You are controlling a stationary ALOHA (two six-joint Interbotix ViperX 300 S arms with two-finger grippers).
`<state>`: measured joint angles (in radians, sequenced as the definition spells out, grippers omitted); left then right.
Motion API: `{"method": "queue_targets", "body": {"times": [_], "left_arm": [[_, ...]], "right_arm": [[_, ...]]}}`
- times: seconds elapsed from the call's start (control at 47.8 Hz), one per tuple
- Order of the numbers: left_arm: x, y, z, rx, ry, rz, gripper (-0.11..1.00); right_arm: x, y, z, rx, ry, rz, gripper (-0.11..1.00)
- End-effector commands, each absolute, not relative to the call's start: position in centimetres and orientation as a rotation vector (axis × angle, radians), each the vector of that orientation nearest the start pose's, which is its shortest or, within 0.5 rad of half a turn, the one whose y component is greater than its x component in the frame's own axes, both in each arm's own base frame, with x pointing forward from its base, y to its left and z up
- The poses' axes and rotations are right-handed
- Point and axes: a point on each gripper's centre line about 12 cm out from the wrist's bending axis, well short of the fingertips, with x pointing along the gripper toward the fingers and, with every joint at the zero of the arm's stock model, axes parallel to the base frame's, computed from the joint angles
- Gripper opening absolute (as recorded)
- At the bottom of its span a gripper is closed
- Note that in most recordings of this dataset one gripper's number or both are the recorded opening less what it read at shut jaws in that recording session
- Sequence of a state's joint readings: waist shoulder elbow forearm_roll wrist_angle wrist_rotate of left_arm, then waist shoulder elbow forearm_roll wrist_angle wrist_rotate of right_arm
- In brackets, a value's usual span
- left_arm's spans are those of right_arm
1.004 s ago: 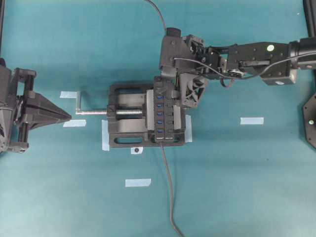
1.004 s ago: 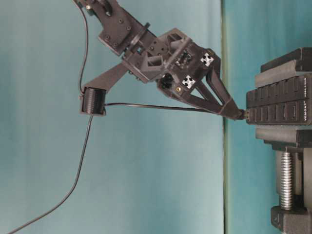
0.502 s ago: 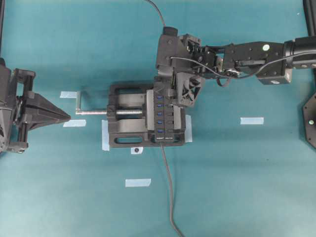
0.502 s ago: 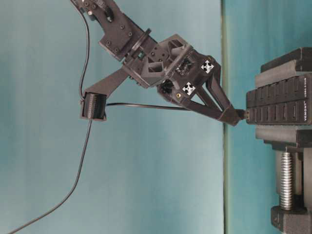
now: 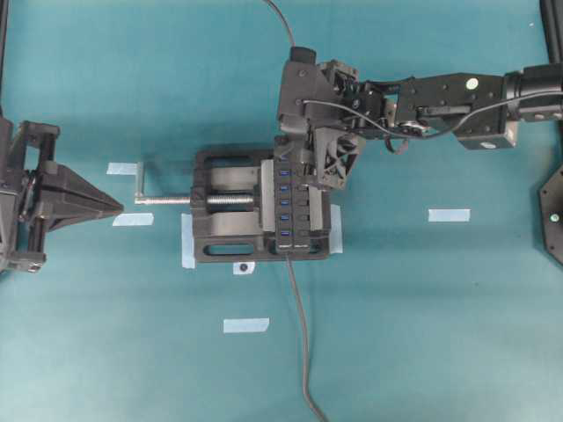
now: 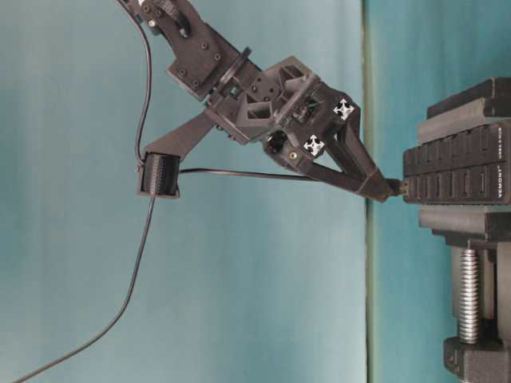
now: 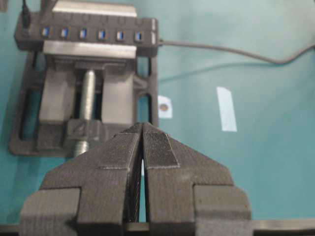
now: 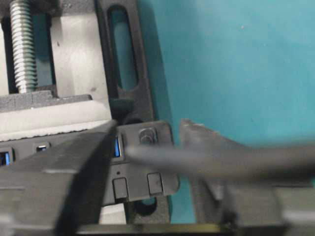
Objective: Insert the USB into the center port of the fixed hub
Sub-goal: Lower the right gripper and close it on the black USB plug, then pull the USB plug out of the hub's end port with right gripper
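The fixed hub is a black bar clamped in the vise, with its row of blue ports facing up. The center port stands bare. My right gripper hangs over the hub's far end, away from the thick cable. The USB sits at its fingertips with its tip against the hub, and the thin cable trails back from it. In the right wrist view the jaws stand apart with the blurred cable between them. My left gripper is shut and empty.
The black vise has a silver screw and crank pointing toward my left gripper. A thick grey cable runs from the hub to the near edge. Tape strips lie on the teal mat.
My right gripper's jaws have drawn closer together over the hub's end, and the wrist has shifted slightly left. The left arm has stayed still.
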<state>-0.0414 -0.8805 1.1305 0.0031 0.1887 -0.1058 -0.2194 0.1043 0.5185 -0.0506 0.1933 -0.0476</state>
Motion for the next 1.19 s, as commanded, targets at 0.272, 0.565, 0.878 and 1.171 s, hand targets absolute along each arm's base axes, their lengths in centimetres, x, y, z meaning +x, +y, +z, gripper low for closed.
{"method": "queue_targets", "body": {"times": [0.272, 0.565, 0.878, 1.171], "left_arm": [[20.48, -0.90, 24.34, -0.090, 0.428, -0.021, 0.00], [20.37, -0.90, 24.15, -0.089, 0.454, -0.020, 0.00], [20.34, -0.89, 24.07, -0.089, 0.457, -0.020, 0.00], [20.29, -0.89, 23.89, -0.089, 0.462, -0.019, 0.00]], "right_arm": [[40.95, -9.38, 17.09, -0.009, 0.787, -0.182, 0.23], [41.01, -9.26, 17.28, -0.011, 0.783, -0.179, 0.10], [41.12, -9.01, 17.51, -0.011, 0.776, -0.175, 0.09], [41.15, -9.10, 17.70, -0.010, 0.787, -0.176, 0.09]]}}
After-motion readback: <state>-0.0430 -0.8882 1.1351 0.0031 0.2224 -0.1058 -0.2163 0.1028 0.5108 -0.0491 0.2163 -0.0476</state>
